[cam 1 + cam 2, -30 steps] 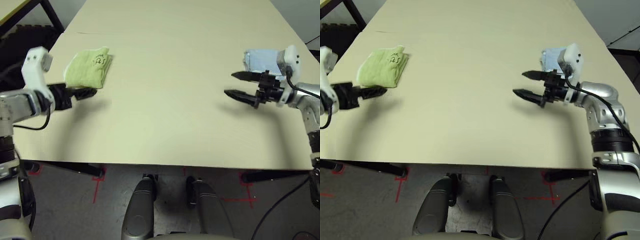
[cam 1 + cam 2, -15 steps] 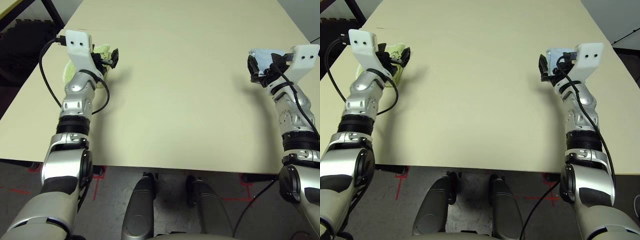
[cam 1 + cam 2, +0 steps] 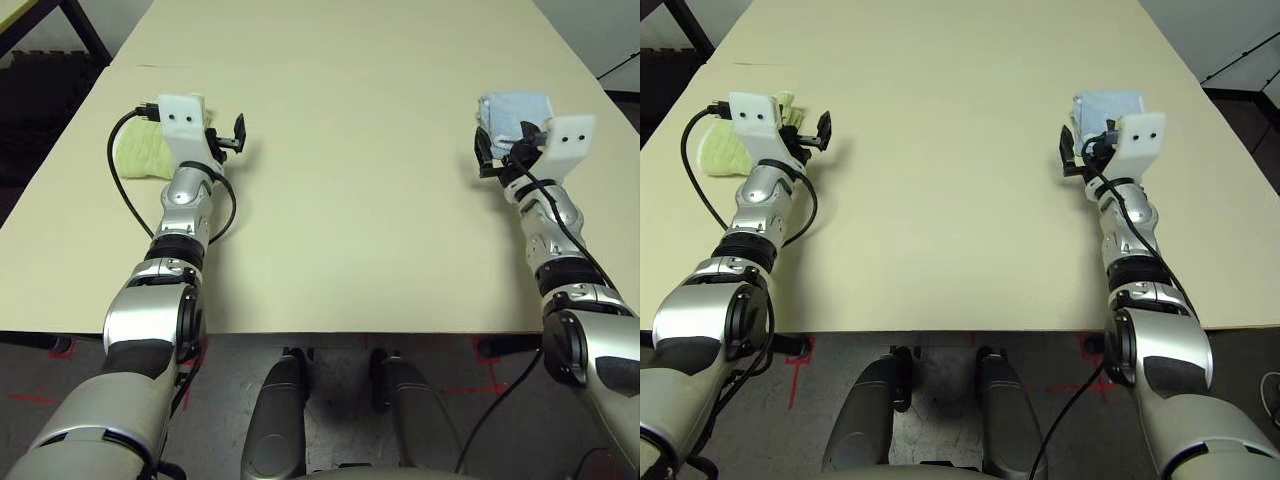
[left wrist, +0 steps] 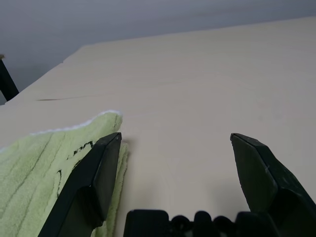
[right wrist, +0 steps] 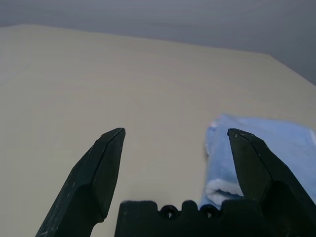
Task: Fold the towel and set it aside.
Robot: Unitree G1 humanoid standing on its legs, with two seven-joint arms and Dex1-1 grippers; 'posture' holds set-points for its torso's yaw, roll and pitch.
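Observation:
The towel (image 3: 138, 156) is light green and lies folded near the table's left edge. Its dark embroidered drawing shows on the towel (image 4: 42, 165) in the left wrist view. My left gripper (image 3: 226, 135) stands open just right of it, pointing away from me, with nothing between its fingers (image 4: 96, 175). One finger sits beside the towel's white-stitched edge. Across the table, my right gripper (image 3: 497, 150) is open and empty, close to the near side of a light blue folded towel (image 3: 515, 108).
The light blue towel (image 5: 269, 150) lies beside one of the right gripper's fingers (image 5: 101, 170). The beige table (image 3: 350, 180) stretches bare between both arms and far beyond them. Dark frames stand off the table's far left corner.
Both arms have swung from pointing inward across the table to stretching straight forward. The left gripper moved to the towel's right side, the right one up to the blue towel. The camera view shifted.

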